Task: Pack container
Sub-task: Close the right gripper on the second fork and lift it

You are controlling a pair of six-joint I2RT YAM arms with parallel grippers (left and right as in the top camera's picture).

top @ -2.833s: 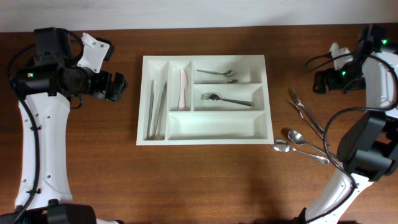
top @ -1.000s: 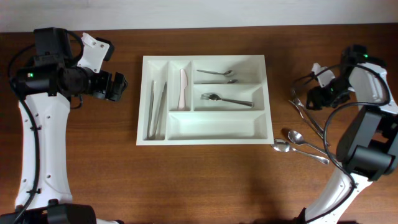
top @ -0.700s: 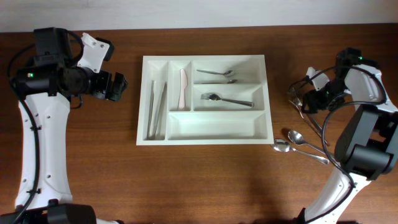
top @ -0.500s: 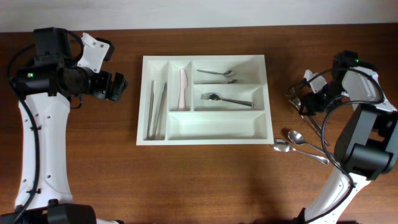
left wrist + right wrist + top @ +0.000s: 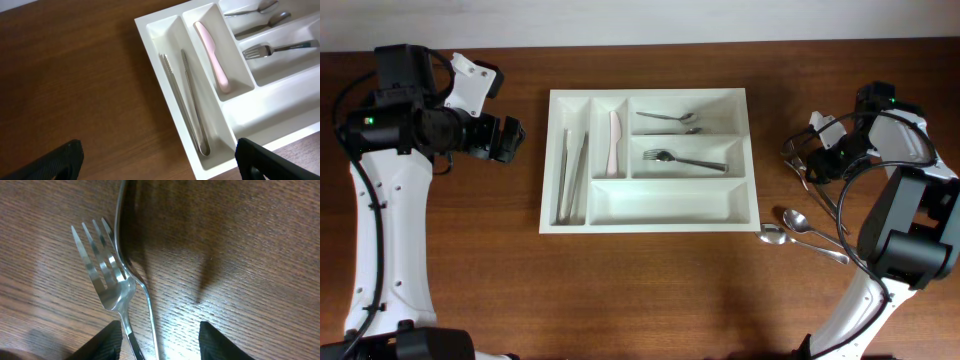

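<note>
While the tray (image 5: 650, 94) sits in the middle of the table in the overhead view, it is only partly filled. A pair of tongs (image 5: 570, 172) lies in the far-left narrow slot and a pink knife (image 5: 614, 140) in the slot beside it. Two spoons (image 5: 665, 118) share the top long slot, one fork (image 5: 685, 160) lies in the middle one, and the bottom long slot is empty. Off to the tray's right, loose forks (image 5: 820, 192) and two more spoons (image 5: 798, 225) lie on the bare wood, so by my reckoning the packing is roughly half done. The left gripper (image 5: 510, 140) hangs close beside the tray's left edge; the right gripper (image 5: 804, 162) is down among the loose forks.

From the left wrist, the left gripper (image 5: 160, 157) is spread wide and grasps nothing, looking down at the tongs (image 5: 187, 107) and knife (image 5: 215, 57).

From the right wrist, the right gripper (image 5: 157, 345) has its fingers (image 5: 97, 342) parted on either side of a fork's neck (image 5: 107, 280) and a second handle (image 5: 132, 265) touching it. They straddle both without pinching yet, so two pieces might come up together.
</note>
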